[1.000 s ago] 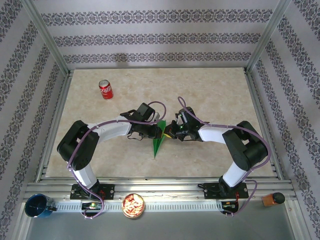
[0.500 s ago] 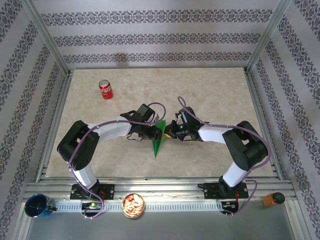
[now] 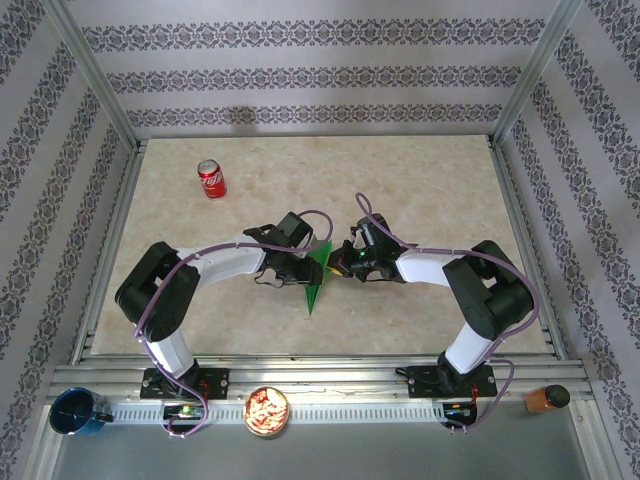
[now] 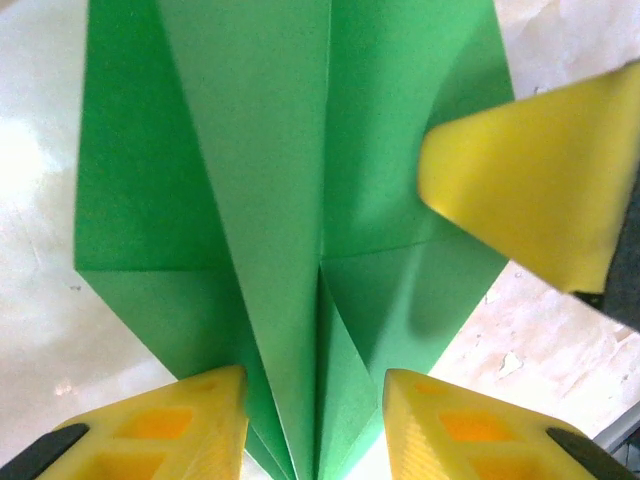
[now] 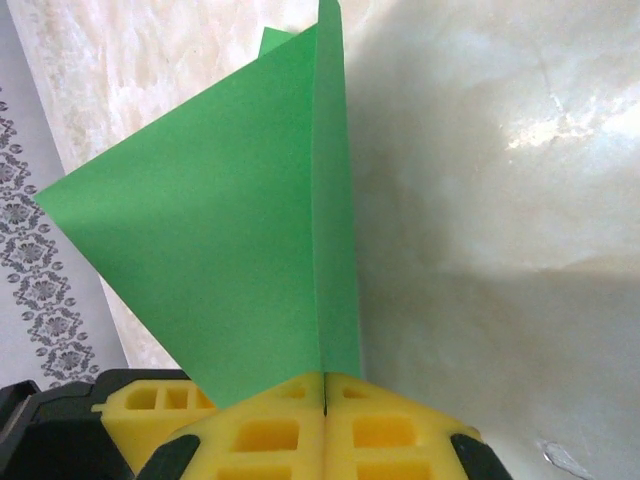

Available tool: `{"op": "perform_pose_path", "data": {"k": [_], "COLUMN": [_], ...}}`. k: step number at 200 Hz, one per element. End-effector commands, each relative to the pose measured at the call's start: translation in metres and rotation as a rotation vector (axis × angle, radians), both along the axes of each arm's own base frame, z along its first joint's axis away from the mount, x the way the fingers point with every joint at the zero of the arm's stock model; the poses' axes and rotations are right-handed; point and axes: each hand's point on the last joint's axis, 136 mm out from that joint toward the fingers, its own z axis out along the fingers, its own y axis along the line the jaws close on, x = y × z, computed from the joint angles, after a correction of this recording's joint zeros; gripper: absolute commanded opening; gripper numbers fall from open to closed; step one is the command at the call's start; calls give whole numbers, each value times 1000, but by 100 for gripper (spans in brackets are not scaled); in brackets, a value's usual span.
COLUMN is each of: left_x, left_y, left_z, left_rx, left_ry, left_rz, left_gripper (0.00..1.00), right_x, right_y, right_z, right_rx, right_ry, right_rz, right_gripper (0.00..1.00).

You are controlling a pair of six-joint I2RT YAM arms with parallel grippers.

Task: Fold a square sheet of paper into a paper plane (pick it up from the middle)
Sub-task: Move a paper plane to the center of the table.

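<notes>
- Fingers of the right gripper (image 5: 325,385) are seen pressed fully together in the right wrist view. A folded edge of the paper plane (image 5: 250,250) is clamped in the seam between them.
- From this grip one green flap is held upright and runs away from the fingers, while the marble surface is seen beside it.
- In the top view the right gripper (image 3: 338,262) is placed just right of the plane's wide end.
- The left gripper (image 4: 315,430) is released: in the left wrist view its two yellow fingers (image 4: 190,425) stand apart, and the narrowing folded layers of the paper plane (image 4: 270,150) pass between them. Whether the pads touch the paper cannot be told.
- In the same view a centre crease and slanted folds are shown on the paper, and one of the right gripper's fingers (image 4: 530,180) lies over its right edge.
- In the top view the left gripper (image 3: 297,262) is placed just left of the plane, so the wide end is found between both grippers.
- The paper plane (image 3: 314,290) is located about the middle of the table (image 3: 430,180), a little toward the near side. Its sharp tip is pointed to the near edge.
- A red soda can (image 3: 211,179) is standing upright at the far left, well apart from the plane.
</notes>
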Motion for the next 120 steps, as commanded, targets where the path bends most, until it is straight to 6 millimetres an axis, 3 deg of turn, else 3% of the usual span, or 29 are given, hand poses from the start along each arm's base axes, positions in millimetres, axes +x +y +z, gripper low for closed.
{"op": "perform_pose_path", "data": {"k": [1,120], "left_x": [-12,-2], "left_y": [3,-6], "left_z": [-7,-14], "left_rx": [51,49], "left_ry": [38,36], "left_rz": [-24,-30], "left_gripper": [40,20], "right_x": [2,1], "right_y": [2,4], "right_z": [-2,-3], "right_rx": [-4,6], "right_ry": [-3,1], "right_rz": [-6,7], "right_gripper": [2,3]}}
